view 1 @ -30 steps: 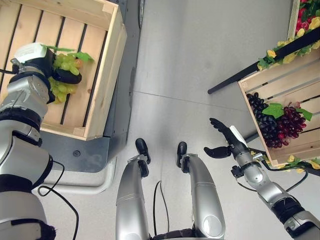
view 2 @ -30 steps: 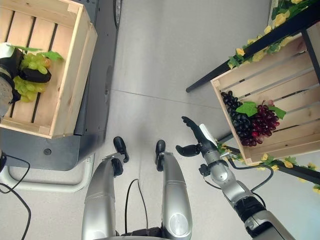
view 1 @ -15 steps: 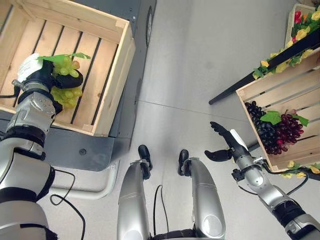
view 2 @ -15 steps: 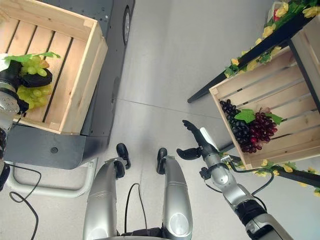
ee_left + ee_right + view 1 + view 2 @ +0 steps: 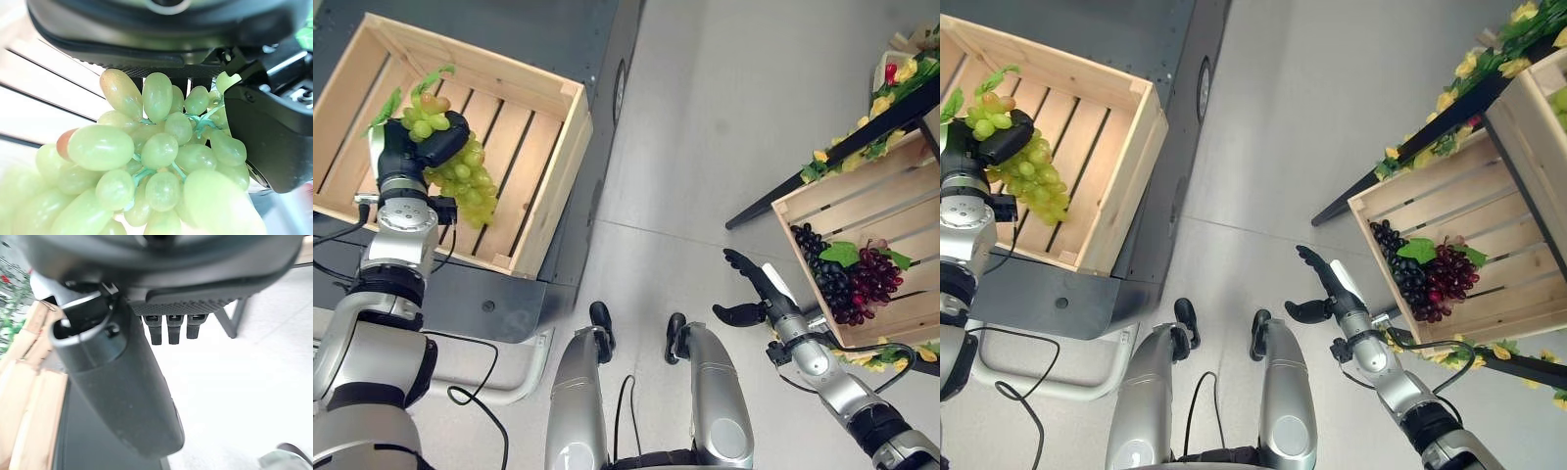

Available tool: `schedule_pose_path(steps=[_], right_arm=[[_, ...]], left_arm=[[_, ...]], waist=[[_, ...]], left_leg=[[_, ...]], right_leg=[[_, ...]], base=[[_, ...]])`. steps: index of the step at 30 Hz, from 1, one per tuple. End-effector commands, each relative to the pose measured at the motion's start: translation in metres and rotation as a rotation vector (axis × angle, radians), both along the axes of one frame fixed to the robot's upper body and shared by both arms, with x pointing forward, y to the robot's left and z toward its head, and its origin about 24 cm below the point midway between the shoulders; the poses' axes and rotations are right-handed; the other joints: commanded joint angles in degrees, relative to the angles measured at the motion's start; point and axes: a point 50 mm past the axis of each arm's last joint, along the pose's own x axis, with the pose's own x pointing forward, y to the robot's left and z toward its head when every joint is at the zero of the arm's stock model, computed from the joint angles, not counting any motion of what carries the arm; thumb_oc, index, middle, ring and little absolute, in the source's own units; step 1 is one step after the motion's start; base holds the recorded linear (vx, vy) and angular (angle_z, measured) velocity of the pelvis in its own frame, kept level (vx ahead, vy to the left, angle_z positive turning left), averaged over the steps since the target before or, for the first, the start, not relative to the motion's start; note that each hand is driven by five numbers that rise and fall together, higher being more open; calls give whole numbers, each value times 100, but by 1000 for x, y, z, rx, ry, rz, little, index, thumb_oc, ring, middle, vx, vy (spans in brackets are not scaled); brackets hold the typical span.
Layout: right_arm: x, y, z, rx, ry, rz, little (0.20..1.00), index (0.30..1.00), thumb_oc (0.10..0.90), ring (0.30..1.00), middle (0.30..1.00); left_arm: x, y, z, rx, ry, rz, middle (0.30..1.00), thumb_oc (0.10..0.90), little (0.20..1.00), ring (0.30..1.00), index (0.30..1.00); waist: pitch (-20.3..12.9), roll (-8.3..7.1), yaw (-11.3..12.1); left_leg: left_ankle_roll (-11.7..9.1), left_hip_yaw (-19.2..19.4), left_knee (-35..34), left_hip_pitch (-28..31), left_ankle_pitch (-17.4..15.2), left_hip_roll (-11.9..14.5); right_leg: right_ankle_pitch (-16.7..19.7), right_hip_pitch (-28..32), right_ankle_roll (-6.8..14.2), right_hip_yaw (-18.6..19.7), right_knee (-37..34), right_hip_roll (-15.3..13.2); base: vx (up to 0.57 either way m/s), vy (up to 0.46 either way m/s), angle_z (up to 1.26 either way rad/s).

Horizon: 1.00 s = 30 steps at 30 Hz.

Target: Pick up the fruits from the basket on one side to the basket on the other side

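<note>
Pale floor, a dark metal base and a flower-trimmed black frame

A smooth light grey floor [image 5: 705,127] runs down the middle of the frame. At the left, a dark grey metal base [image 5: 460,294] reaches from the top edge to the lower left, with a white tube [image 5: 524,367] curving below it. At the upper right, a slanted black bar [image 5: 822,166] carries a garland of yellow flowers [image 5: 881,103] and green leaves.

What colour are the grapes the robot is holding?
Light green bunch of grapes, one reddish; clearest in the left wrist view.
</note>
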Motion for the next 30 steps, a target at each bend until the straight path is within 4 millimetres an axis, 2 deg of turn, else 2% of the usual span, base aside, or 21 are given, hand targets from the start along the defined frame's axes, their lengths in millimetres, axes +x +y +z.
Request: schedule_pose_path(steps=[1,7,10,20,23,30], right_arm=[[2,7,35,40,-199,70,900,900,800,900,900],[-1,18,36,32,-205,136,900,900,800,900,900],[-2,22,39,49,-205,159,900,900,800,900,900],[-5,48,49,171,-209,311,900,900,800,900,900],[-5,59,56,266,-197,370,900,900,800,900,900],[5,74,69,353,-202,400,900,900,800,900,900]], left_arm=[[-14,10,60,-92,-386,18,300,400,300,300,300],[-13,2,52,-222,-448,-81,300,400,300,300,300],[-13,-1,47,-219,-442,-106,300,400,300,300,300],[-14,-19,43,-17,-367,-248,300,400,300,300,300],[-13,-35,39,80,-334,-328,300,400,300,300,300],[-12,-69,27,189,-313,-478,300,400,300,300,300]], waist=[[-76,397,25],[-346,443,48],[-438,459,60],[-967,615,224],[-1254,681,300],[-1625,749,412]], left_leg=[[42,198,-168,1201,-1214,-221],[-19,178,-425,1586,-1160,-243],[-41,163,-519,1733,-1143,-248],[-203,4,-1309,2492,-914,-325],[-287,-56,-1674,2783,-809,-362],[-456,-164,-2224,3221,-551,-347]], right_leg=[[385,336,-39,-141,-73,13],[363,757,-21,-202,-376,-16],[348,929,-19,-233,-498,-24],[399,1859,62,-411,-1436,8],[421,2265,85,-510,-1905,107],[465,2856,60,-622,-2540,248]], base=[[16,-53,4],[25,-64,2],[21,-66,1],[36,-84,0],[54,-121,4],[16,-106,6]])
